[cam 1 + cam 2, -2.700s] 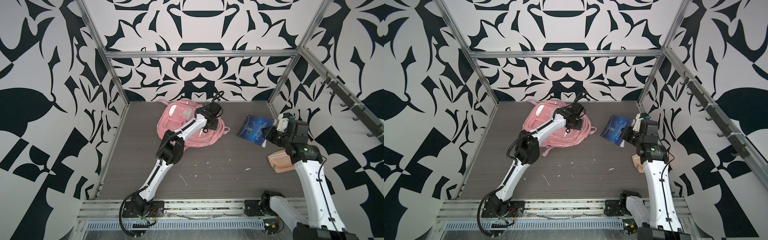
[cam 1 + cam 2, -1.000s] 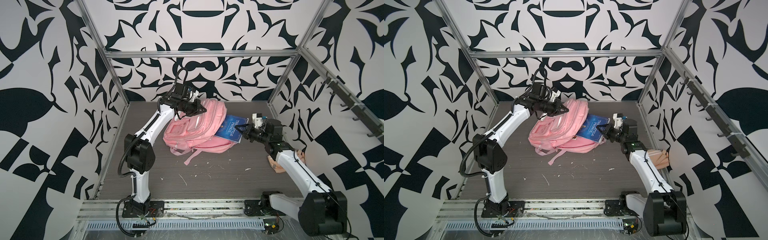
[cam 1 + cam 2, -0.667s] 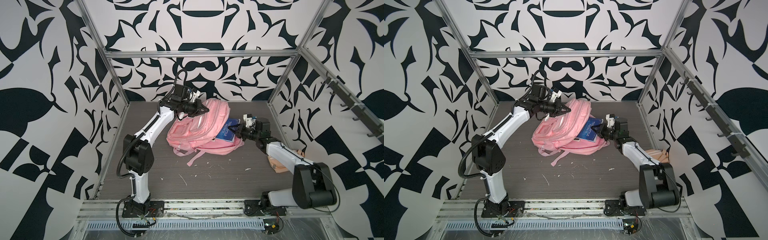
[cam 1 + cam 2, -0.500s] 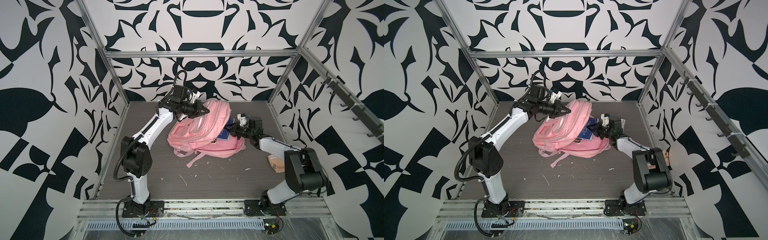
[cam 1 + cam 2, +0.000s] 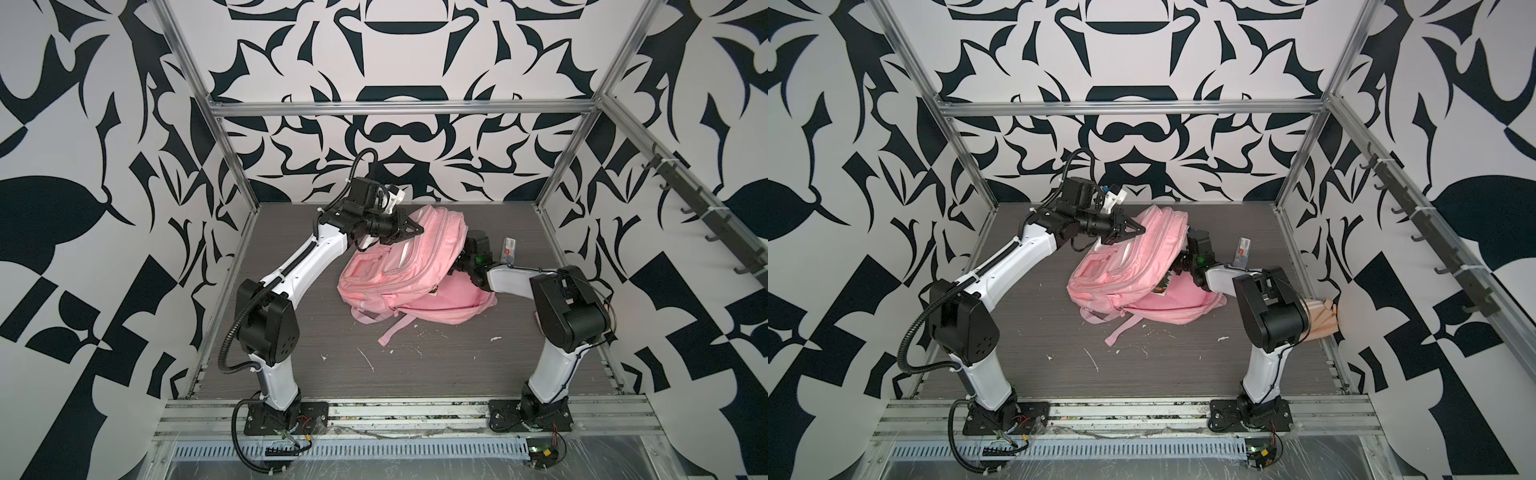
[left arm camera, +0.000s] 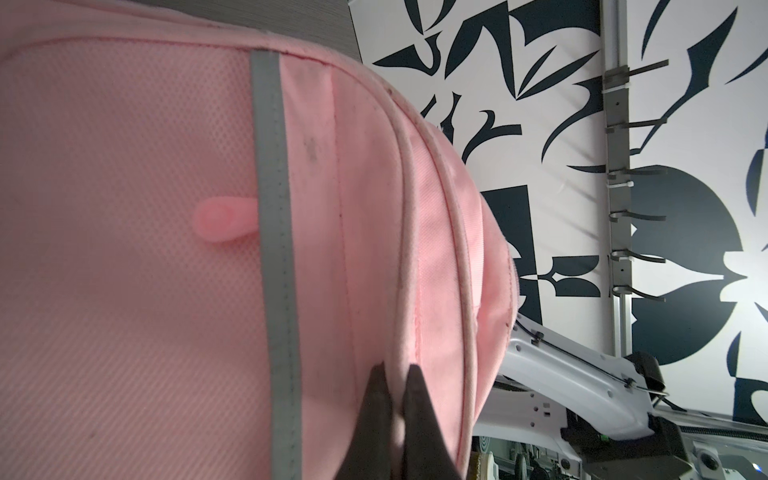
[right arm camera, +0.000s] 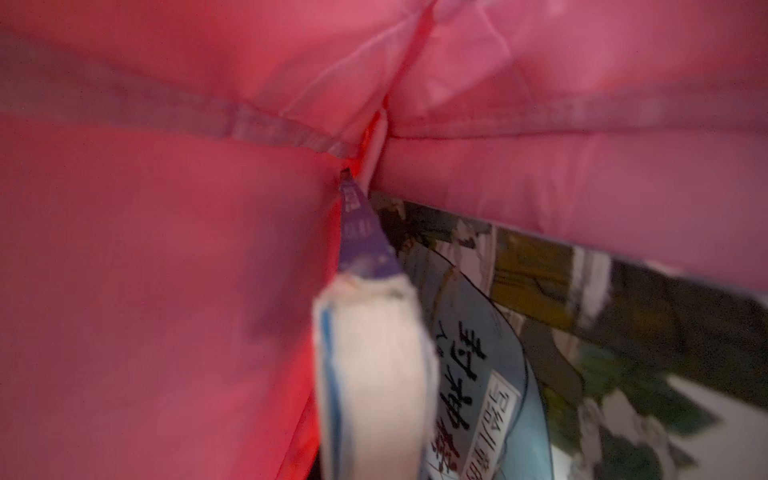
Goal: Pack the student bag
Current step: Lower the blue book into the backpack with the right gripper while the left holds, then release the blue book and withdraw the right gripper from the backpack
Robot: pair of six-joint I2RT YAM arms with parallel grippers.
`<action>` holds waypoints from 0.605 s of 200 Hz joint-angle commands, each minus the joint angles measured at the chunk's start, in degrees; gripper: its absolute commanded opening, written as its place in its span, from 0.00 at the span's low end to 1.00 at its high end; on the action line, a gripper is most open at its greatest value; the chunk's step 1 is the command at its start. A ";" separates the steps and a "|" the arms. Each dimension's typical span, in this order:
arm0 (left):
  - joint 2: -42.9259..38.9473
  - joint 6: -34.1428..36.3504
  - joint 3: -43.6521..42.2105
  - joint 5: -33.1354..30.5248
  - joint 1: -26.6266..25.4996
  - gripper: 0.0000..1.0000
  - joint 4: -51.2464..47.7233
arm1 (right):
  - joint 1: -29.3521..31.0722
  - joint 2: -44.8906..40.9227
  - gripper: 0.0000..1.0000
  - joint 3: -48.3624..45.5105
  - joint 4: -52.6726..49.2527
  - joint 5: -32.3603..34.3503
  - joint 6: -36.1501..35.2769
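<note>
Student bag [image 5: 399, 270] rim in L fingers [image 6: 376, 419] (tight)

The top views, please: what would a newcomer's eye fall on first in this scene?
The student bag, bright pink, sits centre-scene against bold black-and-white patterned walls. The left gripper pinches its upper edge and holds that edge up, while the right arm reaches into the opening. There, the right wrist view shows a book edge-on against the pink lining.
</note>
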 commanded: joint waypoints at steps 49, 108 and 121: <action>-5.32 -2.32 -1.24 0.17 -0.19 0.00 8.78 | 2.88 0.02 0.17 2.64 -2.35 6.01 -2.19; -6.25 -1.24 -3.66 -1.92 0.20 0.00 7.32 | 2.68 -8.20 0.60 4.52 -16.01 8.68 -10.17; -6.44 -1.25 -4.40 -2.28 0.53 0.00 7.35 | 2.53 -10.22 0.65 4.61 -18.88 9.32 -11.68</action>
